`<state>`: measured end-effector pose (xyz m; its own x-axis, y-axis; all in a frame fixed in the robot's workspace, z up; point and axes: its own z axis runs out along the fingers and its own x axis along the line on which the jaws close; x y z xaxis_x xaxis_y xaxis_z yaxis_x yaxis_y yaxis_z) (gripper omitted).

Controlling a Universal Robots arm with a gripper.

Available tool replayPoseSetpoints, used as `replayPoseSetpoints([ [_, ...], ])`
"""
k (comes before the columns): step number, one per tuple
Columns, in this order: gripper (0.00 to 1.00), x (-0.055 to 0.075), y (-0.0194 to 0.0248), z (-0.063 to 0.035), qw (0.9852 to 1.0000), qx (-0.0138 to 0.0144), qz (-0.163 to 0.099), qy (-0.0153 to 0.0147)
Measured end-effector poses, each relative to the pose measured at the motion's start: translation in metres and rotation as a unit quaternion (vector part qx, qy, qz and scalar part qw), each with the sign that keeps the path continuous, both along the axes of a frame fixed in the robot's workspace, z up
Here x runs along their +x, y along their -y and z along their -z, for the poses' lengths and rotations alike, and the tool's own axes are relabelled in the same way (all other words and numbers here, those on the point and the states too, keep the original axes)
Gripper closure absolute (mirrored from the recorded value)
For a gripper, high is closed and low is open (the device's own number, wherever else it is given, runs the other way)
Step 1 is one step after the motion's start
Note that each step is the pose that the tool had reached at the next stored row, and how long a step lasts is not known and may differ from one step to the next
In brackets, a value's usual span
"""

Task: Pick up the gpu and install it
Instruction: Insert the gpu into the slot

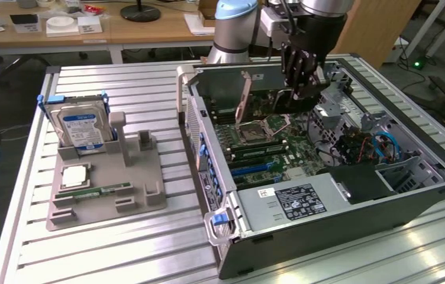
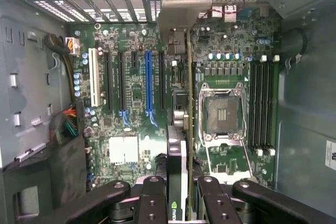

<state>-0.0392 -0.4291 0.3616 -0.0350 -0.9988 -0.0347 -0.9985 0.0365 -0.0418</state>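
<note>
gpu point(image 2: 177, 153) clamped edge-on btwn fingers point(image 2: 153, 198), held upright inside open pc case point(image 1: 341, 219), over motherboard point(image 2: 131, 93). Silver end bracket toward case's rear slot wall. Blue slot point(image 2: 148, 85) on one side of card, cpu socket point(image 2: 223, 111) on other. Gripper point(image 1: 305, 93) reaches down into case. Gray holder point(image 1: 104, 195) w/ hard drive point(image 1: 80, 127) on desk point(image 1: 128, 248), exterior view's left, well apart.

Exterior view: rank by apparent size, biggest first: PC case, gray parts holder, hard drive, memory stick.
1. PC case
2. gray parts holder
3. hard drive
4. memory stick
The gaps between them are wide, so differences in nearness to the camera do not put the order in doubt.
</note>
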Motion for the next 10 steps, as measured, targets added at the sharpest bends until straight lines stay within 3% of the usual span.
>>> replayPoseSetpoints([
  [4, 0.73, -0.0030, 0.0004, 0.0045, 1.0000, 0.0000, 0.000, -0.0003],
  [10, 0.73, -0.0031, 0.0063, 0.0083, 1.0000, 0.0001, 0.000, -0.0004],
])
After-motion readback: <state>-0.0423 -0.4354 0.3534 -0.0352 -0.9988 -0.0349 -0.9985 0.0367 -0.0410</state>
